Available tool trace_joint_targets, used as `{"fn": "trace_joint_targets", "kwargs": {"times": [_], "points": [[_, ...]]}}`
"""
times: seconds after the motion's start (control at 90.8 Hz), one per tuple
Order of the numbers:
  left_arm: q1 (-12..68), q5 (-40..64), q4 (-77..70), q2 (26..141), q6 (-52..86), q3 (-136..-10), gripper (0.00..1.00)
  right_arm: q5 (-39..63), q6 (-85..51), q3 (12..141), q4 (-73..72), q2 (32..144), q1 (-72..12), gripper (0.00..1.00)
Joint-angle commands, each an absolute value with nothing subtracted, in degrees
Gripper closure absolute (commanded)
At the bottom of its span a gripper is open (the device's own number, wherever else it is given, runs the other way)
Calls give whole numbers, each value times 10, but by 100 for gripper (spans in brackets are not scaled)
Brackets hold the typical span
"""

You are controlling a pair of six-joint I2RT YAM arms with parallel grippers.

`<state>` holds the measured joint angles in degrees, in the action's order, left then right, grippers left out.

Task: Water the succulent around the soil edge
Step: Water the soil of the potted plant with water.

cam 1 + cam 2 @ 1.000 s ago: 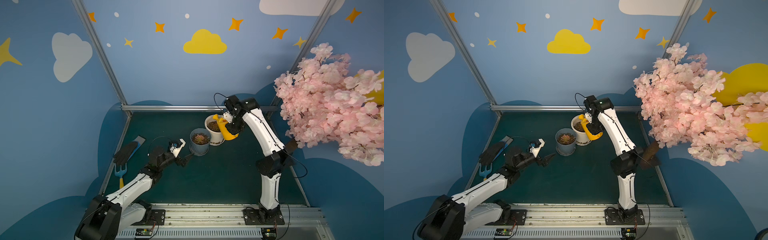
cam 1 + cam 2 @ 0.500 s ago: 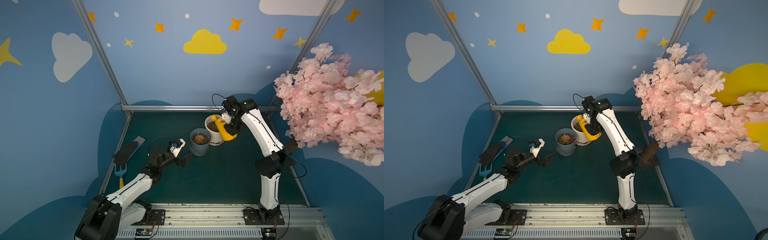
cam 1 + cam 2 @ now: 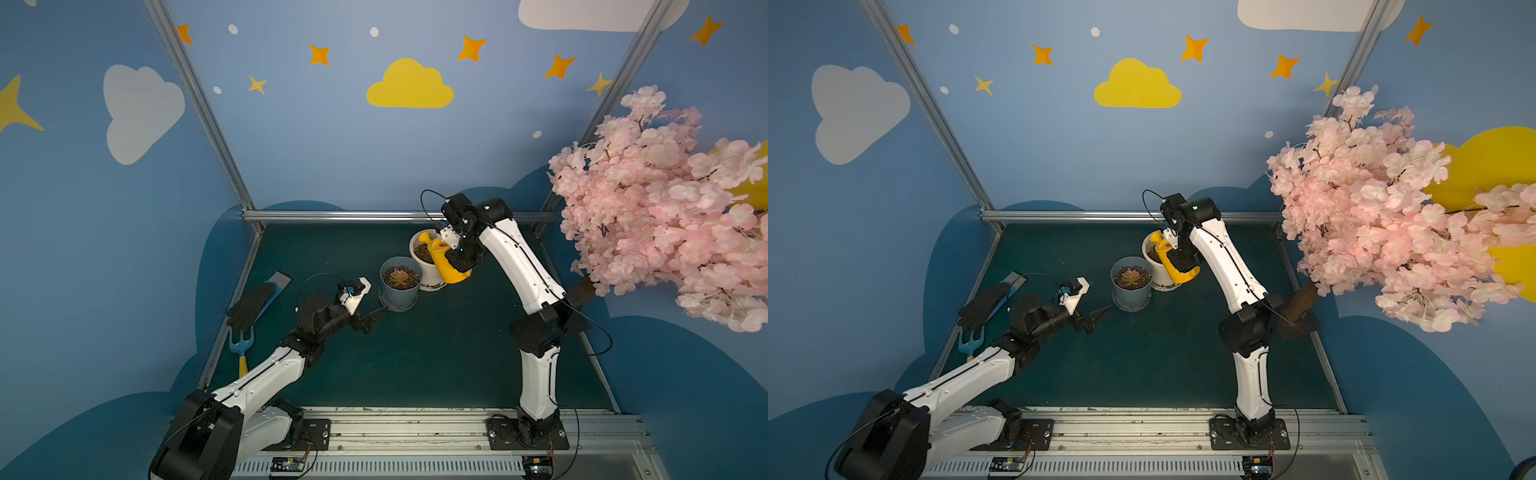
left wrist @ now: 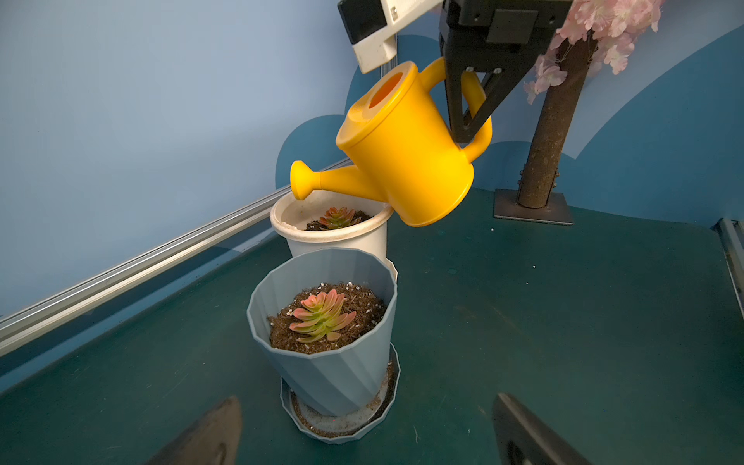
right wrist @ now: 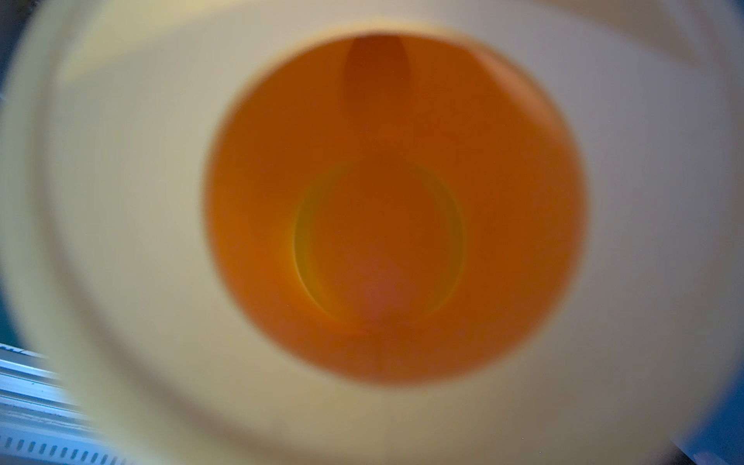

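Observation:
A yellow watering can hangs tilted, its spout over the far rim of a white pot that holds a small succulent in soil. My right gripper is shut on the can's handle; its wrist view looks blurred into the can's opening. Beside the white pot stands a blue-grey pot on a saucer, with a pink-green succulent. My left gripper is open and empty, low on the mat just short of that saucer.
A black glove and a blue hand fork lie by the left rail. A pink blossom tree overhangs the right side; its trunk stands on a plate behind the can. An aluminium rail borders the back.
The right arm has carried the tilted can a little to the left over the white pot. The left arm has not moved.

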<state>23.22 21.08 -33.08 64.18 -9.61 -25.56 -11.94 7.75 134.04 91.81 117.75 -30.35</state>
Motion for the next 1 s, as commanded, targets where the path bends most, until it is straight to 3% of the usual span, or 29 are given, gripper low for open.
{"fn": "trace_joint_targets", "kwargs": {"times": [0.0, 0.991], "points": [[229, 220, -342, 644, -91, -260, 0, -124, 69, 1329, 938, 1166, -308, 100], [230, 229, -344, 645, -86, -260, 0, -167, 70, 1267, 931, 1109, -327, 100]]}}
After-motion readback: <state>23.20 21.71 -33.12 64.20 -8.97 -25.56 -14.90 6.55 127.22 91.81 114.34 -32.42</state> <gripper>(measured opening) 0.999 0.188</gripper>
